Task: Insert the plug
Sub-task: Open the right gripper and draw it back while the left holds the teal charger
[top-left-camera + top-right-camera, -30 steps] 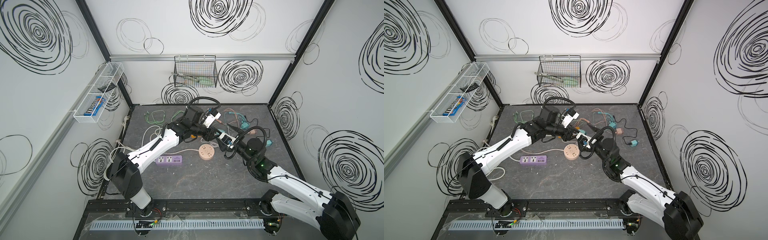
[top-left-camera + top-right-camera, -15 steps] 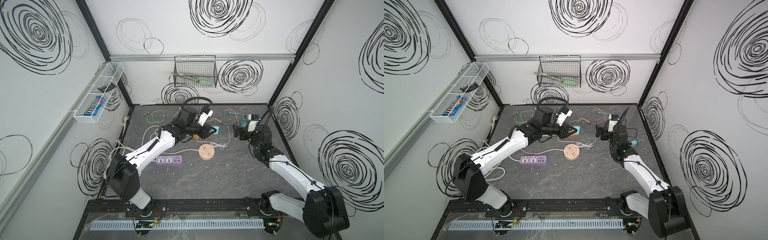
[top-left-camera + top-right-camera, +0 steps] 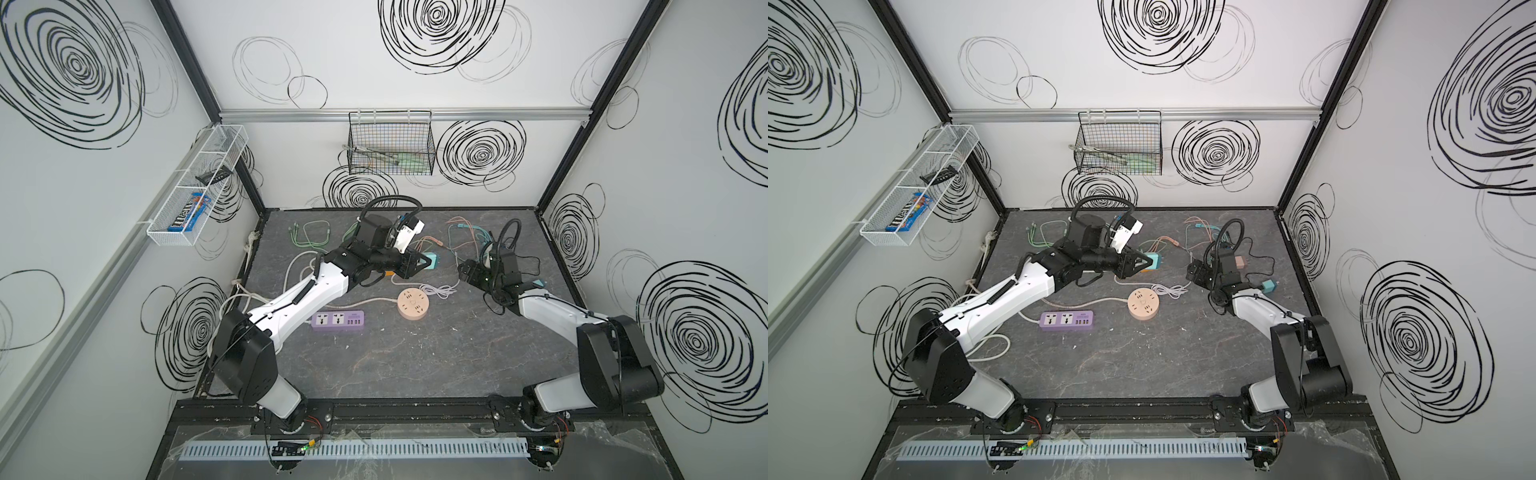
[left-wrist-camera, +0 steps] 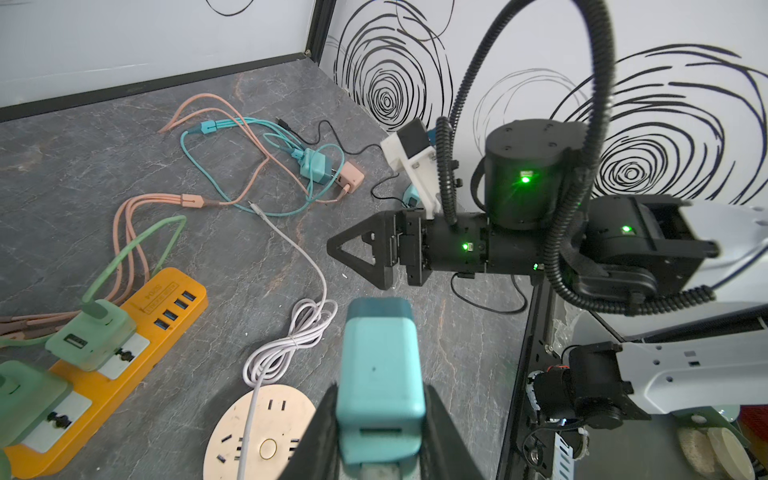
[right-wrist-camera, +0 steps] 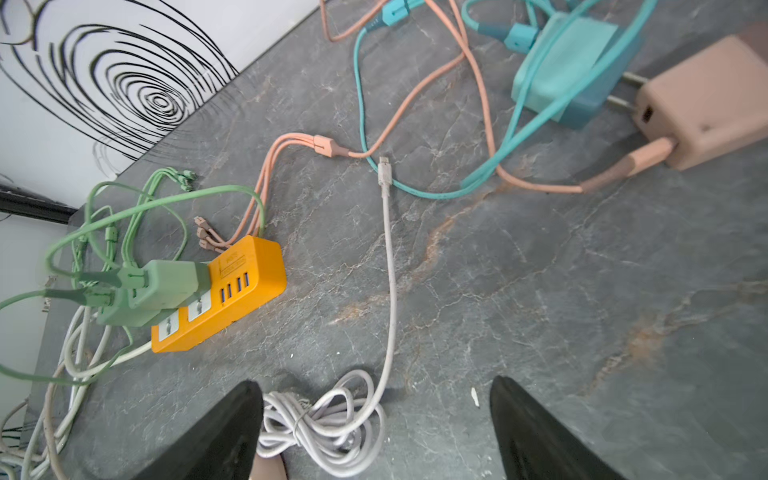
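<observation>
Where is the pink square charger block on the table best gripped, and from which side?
Probably the pink charger block across its two plain side faces, from above: it lies flat, its pink cable leaves the face toward the teal charger beside it.

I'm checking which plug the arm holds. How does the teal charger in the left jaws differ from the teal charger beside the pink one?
The held teal charger is clamped in the left gripper, off the grey stone-look table; the resting teal charger lies flat on it, beside the pink charger. The held one has no cable; the resting one has a teal cable draped across it. Both are boxy teal adapters.
</observation>
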`<action>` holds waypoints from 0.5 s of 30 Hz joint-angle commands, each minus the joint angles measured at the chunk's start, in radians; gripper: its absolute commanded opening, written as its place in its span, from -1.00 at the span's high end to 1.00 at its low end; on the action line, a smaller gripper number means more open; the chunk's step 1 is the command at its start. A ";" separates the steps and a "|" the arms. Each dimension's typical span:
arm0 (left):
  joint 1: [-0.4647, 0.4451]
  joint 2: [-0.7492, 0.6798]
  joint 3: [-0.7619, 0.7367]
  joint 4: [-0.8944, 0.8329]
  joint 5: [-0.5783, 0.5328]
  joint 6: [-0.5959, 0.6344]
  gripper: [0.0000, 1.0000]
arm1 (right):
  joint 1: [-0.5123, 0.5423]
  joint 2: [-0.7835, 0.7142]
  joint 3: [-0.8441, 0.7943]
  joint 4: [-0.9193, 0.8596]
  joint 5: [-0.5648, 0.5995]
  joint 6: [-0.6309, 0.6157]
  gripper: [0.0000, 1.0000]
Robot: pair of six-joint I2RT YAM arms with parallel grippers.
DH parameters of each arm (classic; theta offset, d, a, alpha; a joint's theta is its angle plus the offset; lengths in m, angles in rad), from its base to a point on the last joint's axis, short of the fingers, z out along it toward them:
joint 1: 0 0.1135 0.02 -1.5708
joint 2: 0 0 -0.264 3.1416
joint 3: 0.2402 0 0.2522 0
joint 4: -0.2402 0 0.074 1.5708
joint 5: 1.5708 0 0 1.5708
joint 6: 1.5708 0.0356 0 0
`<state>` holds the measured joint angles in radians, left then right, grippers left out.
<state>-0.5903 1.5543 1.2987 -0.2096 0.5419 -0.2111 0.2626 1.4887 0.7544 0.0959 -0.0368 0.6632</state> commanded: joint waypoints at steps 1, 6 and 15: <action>0.012 -0.041 -0.012 0.053 0.016 -0.008 1.00 | 0.006 0.056 0.049 -0.032 -0.003 0.040 -0.74; 0.018 -0.045 -0.022 0.054 0.016 -0.010 1.00 | 0.027 0.124 0.067 -0.008 -0.031 0.043 -0.56; 0.029 -0.054 -0.042 0.062 0.016 -0.014 1.00 | 0.081 0.195 0.064 0.025 -0.003 0.046 -0.17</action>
<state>-0.5713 1.5417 1.2659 -0.2062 0.5419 -0.2222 0.3328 1.6749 0.8005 0.0963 -0.0521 0.6971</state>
